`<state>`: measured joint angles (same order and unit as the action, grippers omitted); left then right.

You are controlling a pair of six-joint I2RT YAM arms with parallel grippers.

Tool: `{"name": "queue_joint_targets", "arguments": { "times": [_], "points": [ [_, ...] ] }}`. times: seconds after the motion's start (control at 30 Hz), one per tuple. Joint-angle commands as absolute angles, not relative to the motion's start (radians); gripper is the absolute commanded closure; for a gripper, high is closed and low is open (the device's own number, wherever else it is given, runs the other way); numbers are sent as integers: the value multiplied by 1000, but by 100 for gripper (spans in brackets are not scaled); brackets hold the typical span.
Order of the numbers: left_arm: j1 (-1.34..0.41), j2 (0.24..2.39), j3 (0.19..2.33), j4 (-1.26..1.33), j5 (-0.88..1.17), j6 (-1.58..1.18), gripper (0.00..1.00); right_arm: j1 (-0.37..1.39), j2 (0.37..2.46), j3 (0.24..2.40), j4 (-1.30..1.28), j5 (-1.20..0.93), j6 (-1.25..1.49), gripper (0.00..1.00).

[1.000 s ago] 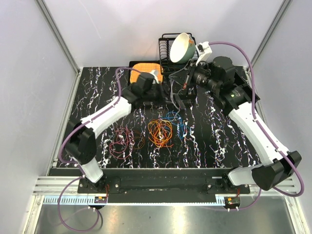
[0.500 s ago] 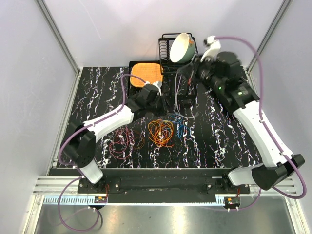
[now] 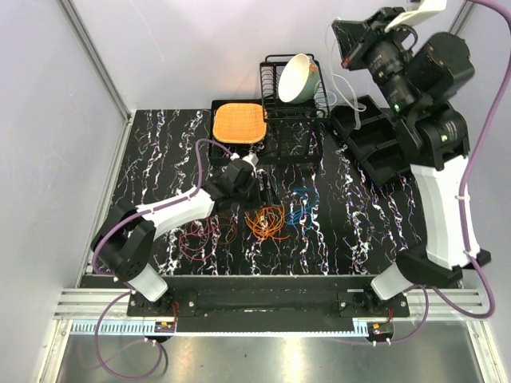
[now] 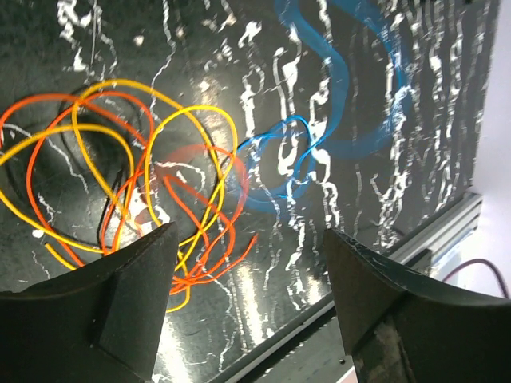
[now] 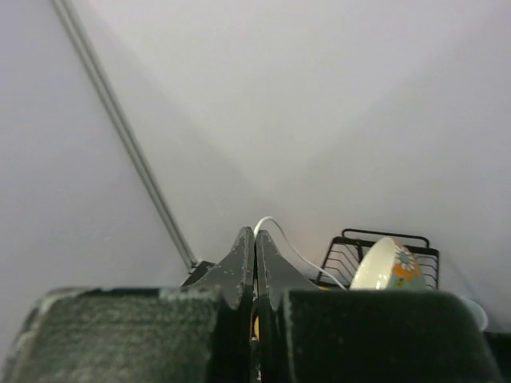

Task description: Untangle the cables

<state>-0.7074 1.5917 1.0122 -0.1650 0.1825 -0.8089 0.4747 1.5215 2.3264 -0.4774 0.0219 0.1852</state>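
The cables lie loose on the black marbled table: an orange and yellow tangle (image 3: 267,219) (image 4: 120,183), a blue loop (image 3: 302,206) (image 4: 295,159) to its right, and a maroon bundle (image 3: 200,235) to its left. My left gripper (image 3: 270,194) (image 4: 251,239) hangs low over the orange tangle and the blue loop, open, with nothing between its fingers. My right gripper (image 3: 342,46) (image 5: 256,239) is raised high at the back right, shut on a thin white cable (image 5: 295,251) that trails down from its tips (image 3: 345,89).
A black wire rack (image 3: 275,88) holding a bowl (image 3: 297,76) stands at the back. An orange pad (image 3: 239,122) lies left of it. A black bin (image 3: 375,140) sits at the back right. The table's front rail (image 4: 415,247) runs just beyond the blue loop.
My left gripper went from shut to open and came down toward the orange tangle. The right arm swung up and back, lifting the white cable high.
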Motion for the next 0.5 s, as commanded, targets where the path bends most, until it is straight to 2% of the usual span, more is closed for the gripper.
{"name": "queue_joint_targets", "arguments": {
  "times": [0.0, 0.23, 0.43, 0.47],
  "points": [
    [-721, 1533, 976, -60, 166, -790, 24, 457, 1629, 2494, -590, 167, 107, 100],
    [-721, 1487, 963, -123, 143, -752, 25, 405, 1693, 2609, -598, 206, 66, 100],
    [-723, 1303, 991, -382, -33, -649, 23, 318, 1724, 2554, -600, 221, 93, 100],
    [-723, 1275, 997, -417, -75, -632, 21, 281, 1739, 2551, -598, 203, 101, 100]
  ]
}}
